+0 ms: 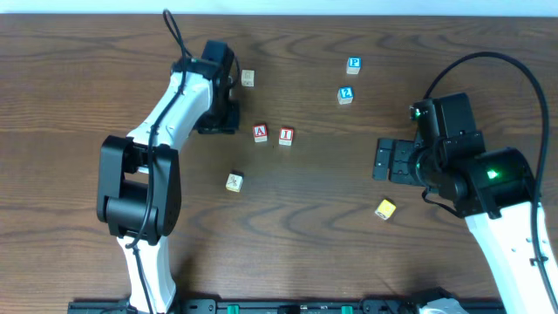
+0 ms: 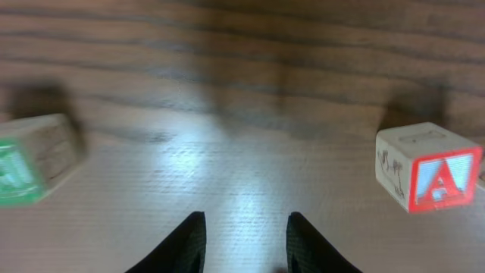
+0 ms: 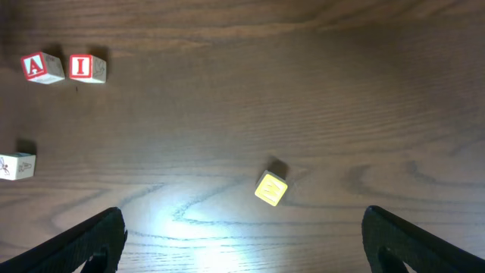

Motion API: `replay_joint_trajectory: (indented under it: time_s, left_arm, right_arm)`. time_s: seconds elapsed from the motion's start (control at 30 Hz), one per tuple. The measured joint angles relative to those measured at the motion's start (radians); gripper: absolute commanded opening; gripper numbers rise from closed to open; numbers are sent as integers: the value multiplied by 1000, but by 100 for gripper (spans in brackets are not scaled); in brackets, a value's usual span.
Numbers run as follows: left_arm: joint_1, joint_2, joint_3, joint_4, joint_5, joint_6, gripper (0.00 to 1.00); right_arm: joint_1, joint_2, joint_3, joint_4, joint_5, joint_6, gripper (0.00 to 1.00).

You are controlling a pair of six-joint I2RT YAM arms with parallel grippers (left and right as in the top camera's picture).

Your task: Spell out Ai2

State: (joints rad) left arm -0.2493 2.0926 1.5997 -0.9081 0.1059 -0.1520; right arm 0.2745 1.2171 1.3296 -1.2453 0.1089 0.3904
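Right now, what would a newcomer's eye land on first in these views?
The red A cube and red I cube sit side by side mid-table. The blue 2 cube lies apart, beyond them to the right, beside the blue P cube. The right gripper hangs wide open, empty.

You see dark brown wood-grain counter (image 1: 305, 227), bright glare patches on it in wrist views, pale strip (image 1: 349, 7) beyond far edge.
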Motion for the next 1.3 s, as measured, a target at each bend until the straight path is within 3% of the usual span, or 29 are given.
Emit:
replay_joint_trajectory:
  time_s: [0.37, 0.83, 1.3]
  left_arm:
    - [-92, 0, -117, 218, 13, -58, 38]
    - [-106, 0, -117, 259, -84, -122, 41]
    - [-108, 0, -117, 293, -57, -140, 42]
  right_arm:
    - [0, 0, 0, -3, 1, 0, 99]
    - [0, 0, 0, -3, 1, 0, 99]
    - [0, 0, 0, -3, 5, 0, 99]
